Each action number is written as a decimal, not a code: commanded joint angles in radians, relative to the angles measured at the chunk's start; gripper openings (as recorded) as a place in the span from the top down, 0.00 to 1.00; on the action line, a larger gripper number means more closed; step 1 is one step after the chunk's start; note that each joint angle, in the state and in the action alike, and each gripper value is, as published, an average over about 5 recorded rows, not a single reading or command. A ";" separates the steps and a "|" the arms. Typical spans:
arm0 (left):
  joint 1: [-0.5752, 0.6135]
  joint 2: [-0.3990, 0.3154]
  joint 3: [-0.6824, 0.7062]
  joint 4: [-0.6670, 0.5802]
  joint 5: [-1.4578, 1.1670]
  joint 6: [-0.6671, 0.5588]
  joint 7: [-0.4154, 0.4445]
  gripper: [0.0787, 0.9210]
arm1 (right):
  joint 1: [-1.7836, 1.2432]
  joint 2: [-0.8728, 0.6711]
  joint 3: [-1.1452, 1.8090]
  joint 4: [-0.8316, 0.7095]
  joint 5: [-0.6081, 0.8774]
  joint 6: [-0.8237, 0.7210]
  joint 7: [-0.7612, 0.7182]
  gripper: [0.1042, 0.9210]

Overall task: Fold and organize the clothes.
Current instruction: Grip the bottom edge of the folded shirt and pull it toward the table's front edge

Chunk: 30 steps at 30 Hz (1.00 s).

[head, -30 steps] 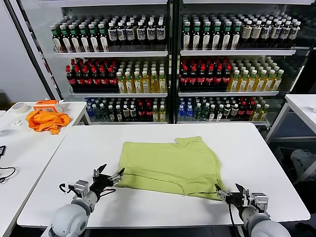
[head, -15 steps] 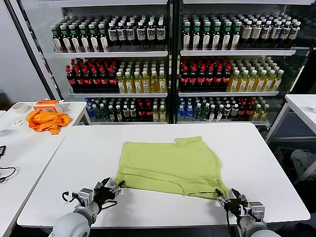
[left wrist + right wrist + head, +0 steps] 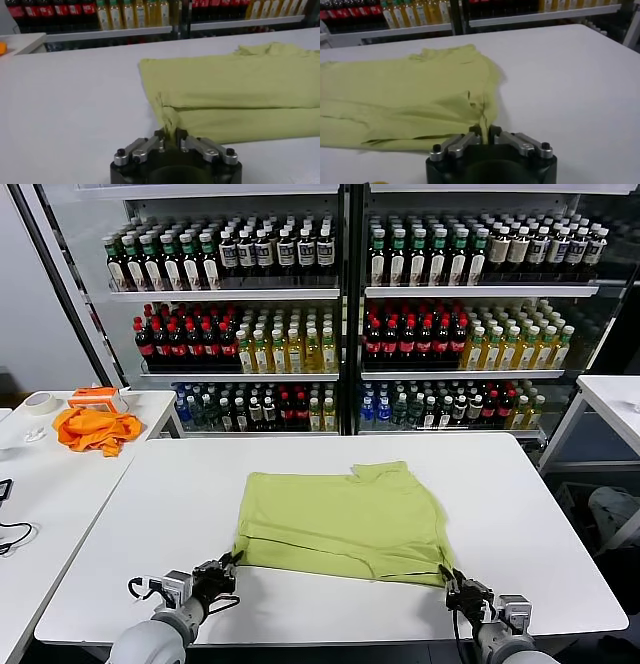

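Note:
The lime yellow-green T-shirt [image 3: 345,521] lies half folded on the white table [image 3: 500,494], its near hem toward me. At the shirt's near left corner my left gripper [image 3: 228,569] is shut on the cloth; in the left wrist view the fabric [image 3: 225,95] bunches up between the closed jaws of the left gripper [image 3: 169,134]. My right gripper [image 3: 450,584] is shut on the near right corner, and the right wrist view shows the shirt [image 3: 405,100] pinched where the right gripper [image 3: 485,130] has closed on the hem.
A side table [image 3: 30,484] on the left carries a bright orange cloth [image 3: 95,429], a tape roll [image 3: 40,402] and a cable. Drinks coolers full of bottles [image 3: 340,314] stand behind the table. Another white table [image 3: 615,399] edge shows at the right.
Both grippers went from open to shut, closing on the shirt's near corners. Both arms slid slightly toward the near table edge, and the corners are drawn into small points.

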 commanded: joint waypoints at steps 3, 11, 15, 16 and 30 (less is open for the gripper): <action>0.135 0.009 -0.035 -0.154 0.011 0.012 -0.011 0.98 | -0.115 -0.033 0.056 0.135 0.000 -0.016 -0.011 0.98; 0.295 -0.002 -0.098 -0.264 0.075 0.015 0.002 0.99 | -0.251 -0.043 0.095 0.205 -0.045 -0.022 -0.021 0.98; 0.349 -0.010 -0.122 -0.294 0.099 0.018 0.003 0.99 | -0.268 -0.036 0.095 0.207 -0.063 -0.020 -0.017 0.98; 0.356 -0.010 -0.129 -0.297 0.101 0.018 0.003 0.99 | -0.270 -0.033 0.095 0.206 -0.067 -0.020 -0.016 0.98; 0.406 -0.022 -0.164 -0.323 0.171 0.021 0.007 0.97 | -0.282 -0.029 0.088 0.206 -0.137 -0.006 -0.022 0.91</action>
